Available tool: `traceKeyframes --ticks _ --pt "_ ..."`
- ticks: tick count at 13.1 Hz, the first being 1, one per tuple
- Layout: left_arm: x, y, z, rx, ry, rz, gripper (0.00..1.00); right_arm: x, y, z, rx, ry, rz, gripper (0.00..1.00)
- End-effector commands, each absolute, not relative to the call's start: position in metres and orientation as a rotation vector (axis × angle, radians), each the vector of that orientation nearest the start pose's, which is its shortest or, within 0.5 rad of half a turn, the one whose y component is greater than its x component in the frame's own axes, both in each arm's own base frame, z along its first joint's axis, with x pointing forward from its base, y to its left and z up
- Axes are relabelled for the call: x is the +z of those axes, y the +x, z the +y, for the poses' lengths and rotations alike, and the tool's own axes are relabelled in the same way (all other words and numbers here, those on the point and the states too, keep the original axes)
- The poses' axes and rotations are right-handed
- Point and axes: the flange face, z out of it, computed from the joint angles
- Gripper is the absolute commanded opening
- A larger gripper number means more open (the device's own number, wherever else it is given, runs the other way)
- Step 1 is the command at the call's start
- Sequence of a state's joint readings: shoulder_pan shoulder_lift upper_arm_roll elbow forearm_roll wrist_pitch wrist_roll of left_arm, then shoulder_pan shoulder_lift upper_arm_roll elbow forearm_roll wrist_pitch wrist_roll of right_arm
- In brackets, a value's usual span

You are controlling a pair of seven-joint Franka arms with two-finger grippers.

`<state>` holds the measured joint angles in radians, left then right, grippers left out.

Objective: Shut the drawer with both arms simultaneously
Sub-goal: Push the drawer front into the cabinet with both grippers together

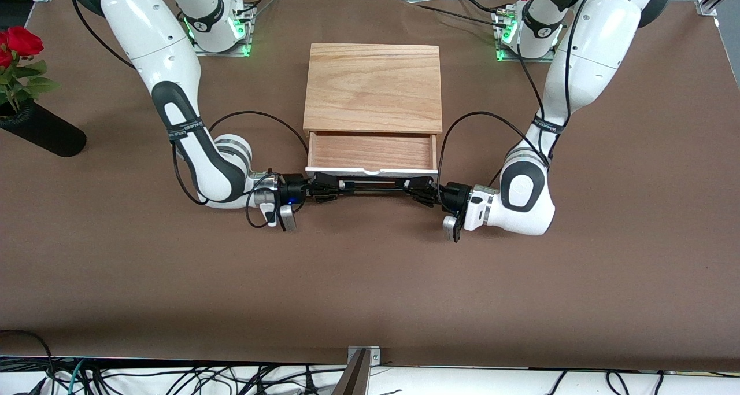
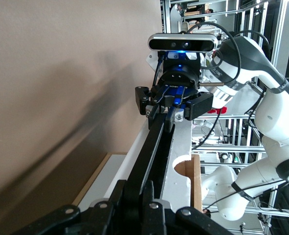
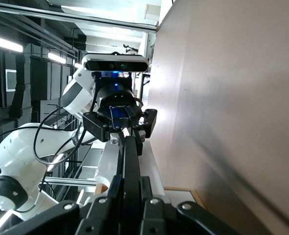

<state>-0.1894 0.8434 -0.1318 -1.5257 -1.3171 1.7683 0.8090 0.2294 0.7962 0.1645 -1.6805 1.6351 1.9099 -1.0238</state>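
The drawer (image 1: 371,151) stands pulled partly out of the oak-coloured box (image 1: 373,88), its light-wood inside showing. Its white front panel (image 1: 370,170) faces the front camera, with my grippers' long black fingers in front of it. My right gripper (image 1: 326,188) is nearly shut, its fingers along the drawer front. My left gripper (image 1: 419,188) is nearly shut, its fingers along the drawer front too. In the left wrist view my left gripper's fingers reach toward the right gripper (image 2: 166,110). In the right wrist view my right gripper's fingers reach toward the left gripper.
A black cylindrical vase (image 1: 40,130) with red roses (image 1: 20,42) lies at the right arm's end of the table. Black cables loop from both wrists beside the box. The brown table (image 1: 370,291) runs wide toward the front camera.
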Motion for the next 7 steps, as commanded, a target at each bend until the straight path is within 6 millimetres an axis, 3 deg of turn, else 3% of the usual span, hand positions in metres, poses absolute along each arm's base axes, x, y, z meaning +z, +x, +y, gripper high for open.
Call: traceKeyframes --ticks 1,5,7 --pt "0.180 0.614 -0.280 -0.234 1.712 -0.310 0.00 0.155 0.579 0.311 0.006 -1.651 -0.166 0.10" --pt "0.174 0.599 -0.283 -0.277 1.694 -0.311 0.00 0.145 0.559 0.309 0.056 -1.646 -0.149 0.10" --pt "0.172 0.586 -0.294 -0.306 1.666 -0.309 0.00 0.139 0.549 0.307 0.071 -1.644 -0.151 0.10"
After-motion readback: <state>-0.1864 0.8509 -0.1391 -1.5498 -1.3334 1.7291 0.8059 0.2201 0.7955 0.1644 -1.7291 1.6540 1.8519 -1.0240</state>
